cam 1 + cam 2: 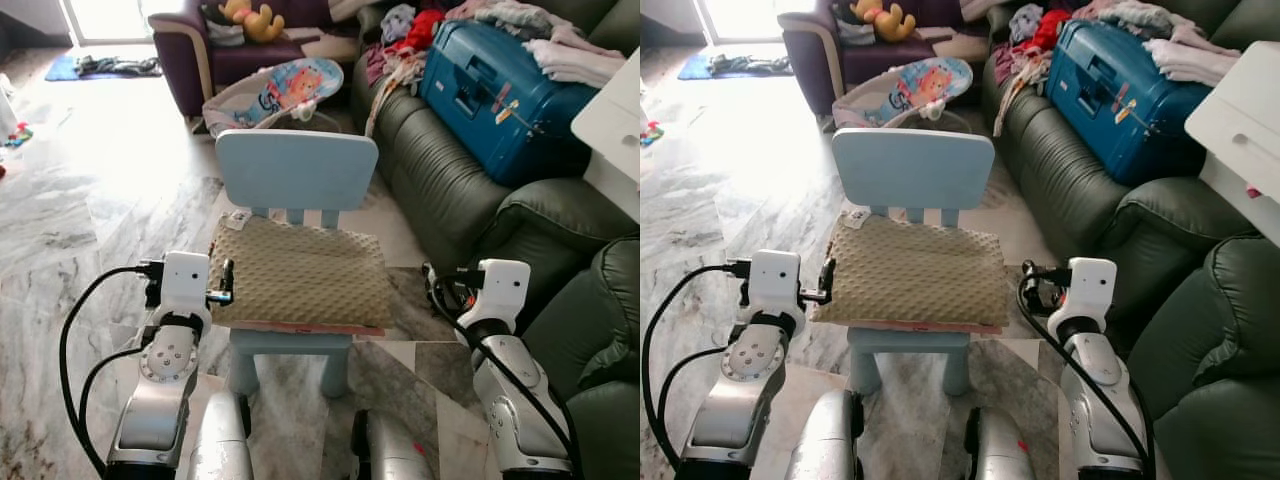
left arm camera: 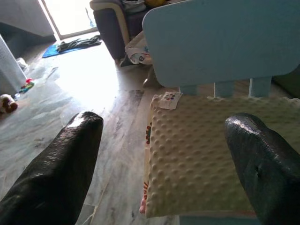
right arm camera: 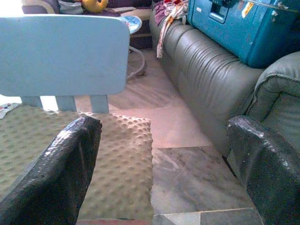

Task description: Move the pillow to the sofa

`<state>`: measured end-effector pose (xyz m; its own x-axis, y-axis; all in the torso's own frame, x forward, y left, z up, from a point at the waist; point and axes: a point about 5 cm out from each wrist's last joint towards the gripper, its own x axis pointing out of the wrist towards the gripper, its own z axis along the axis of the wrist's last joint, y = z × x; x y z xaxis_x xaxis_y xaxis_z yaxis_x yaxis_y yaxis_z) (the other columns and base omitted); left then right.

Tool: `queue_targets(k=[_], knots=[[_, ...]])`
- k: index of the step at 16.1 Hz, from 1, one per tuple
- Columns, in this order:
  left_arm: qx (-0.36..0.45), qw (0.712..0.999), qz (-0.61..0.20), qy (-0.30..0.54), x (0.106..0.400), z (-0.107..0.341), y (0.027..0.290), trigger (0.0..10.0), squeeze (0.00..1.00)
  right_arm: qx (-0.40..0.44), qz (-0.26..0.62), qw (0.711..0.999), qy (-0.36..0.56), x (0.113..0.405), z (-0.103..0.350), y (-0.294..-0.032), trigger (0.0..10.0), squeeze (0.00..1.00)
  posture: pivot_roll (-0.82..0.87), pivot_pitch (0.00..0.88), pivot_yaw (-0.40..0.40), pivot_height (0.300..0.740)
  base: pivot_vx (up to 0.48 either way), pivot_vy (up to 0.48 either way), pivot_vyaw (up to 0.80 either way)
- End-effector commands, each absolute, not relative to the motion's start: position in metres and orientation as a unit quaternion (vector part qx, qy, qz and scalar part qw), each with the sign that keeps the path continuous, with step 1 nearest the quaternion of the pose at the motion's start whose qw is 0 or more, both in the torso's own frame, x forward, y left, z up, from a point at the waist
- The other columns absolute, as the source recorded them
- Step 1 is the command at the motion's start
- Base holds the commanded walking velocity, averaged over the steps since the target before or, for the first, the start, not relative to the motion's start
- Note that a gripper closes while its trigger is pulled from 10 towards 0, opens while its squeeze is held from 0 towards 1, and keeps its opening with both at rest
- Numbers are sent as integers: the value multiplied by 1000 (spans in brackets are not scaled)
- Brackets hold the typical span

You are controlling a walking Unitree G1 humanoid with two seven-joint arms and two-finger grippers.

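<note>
Resting flat on the light-blue child's chair [image 1: 296, 170] seat, the dotted beige pillow [image 1: 300, 272] overhangs its left and right sides; left hand [image 2: 164, 154] and right hand [image 3: 159, 159] flank it, both spread wide, empty.
</note>
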<state>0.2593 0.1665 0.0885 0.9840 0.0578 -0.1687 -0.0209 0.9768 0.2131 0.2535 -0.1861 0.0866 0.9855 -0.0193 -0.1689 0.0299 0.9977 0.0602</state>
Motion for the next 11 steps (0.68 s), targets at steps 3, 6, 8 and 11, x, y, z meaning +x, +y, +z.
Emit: queue_targets(k=[3,6,8,11], knots=[[101,992,4,79,265,93,162,10000,0,35,-2,996,79,256,88,-185,10000,0,-5,0,-59,642,291,0,0],[100,992,1,79,266,92,161,10000,0,35,-4,996,78,256,88,-185,10000,0,-5,0,-58,642,296,0,0],[100,992,1,78,267,92,161,10000,0,36,-4,996,78,256,87,-185,10000,0,-8,0,-58,642,294,0,0],[97,992,-2,78,269,92,159,10000,0,35,-6,996,76,257,88,-186,10000,0,-11,0,-57,642,296,0,0]])
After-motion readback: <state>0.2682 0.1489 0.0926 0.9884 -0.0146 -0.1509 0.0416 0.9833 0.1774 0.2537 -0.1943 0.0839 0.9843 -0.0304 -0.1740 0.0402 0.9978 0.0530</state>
